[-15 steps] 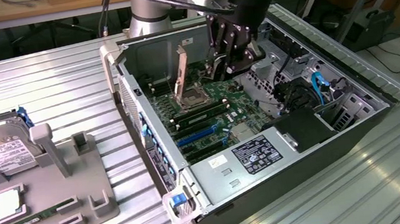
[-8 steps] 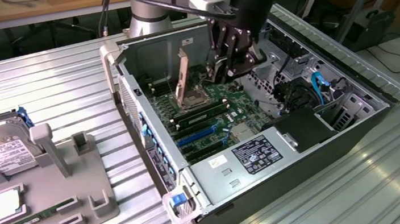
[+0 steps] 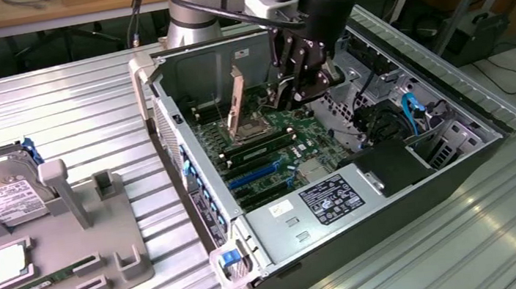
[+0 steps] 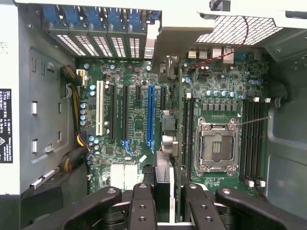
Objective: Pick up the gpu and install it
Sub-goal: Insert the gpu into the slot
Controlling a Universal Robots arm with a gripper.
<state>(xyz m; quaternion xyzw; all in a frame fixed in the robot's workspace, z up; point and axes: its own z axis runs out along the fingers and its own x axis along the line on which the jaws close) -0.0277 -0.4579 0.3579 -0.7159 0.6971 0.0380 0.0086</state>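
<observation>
My gripper (image 3: 298,86) hangs inside the open computer case (image 3: 457,157), shut on the gpu (image 4: 162,178). In the wrist view I see the gpu edge-on as a thin dark card running from between my fingers (image 4: 143,207) toward the case's rear wall. Its pale metal bracket (image 3: 237,91) stands upright at the far end, close to the rear slot covers (image 4: 96,45). The card is raised above the green motherboard (image 4: 139,158), lined up just beside the long blue expansion slot (image 4: 151,115).
The open CPU socket (image 4: 216,148) and memory slots (image 4: 252,143) lie beside the card. The power supply (image 3: 329,198) sits at the case's near end. On the exterior view's left, a grey fixture (image 3: 120,228) holds a hard drive (image 3: 8,194) and a green memory stick (image 3: 44,282).
</observation>
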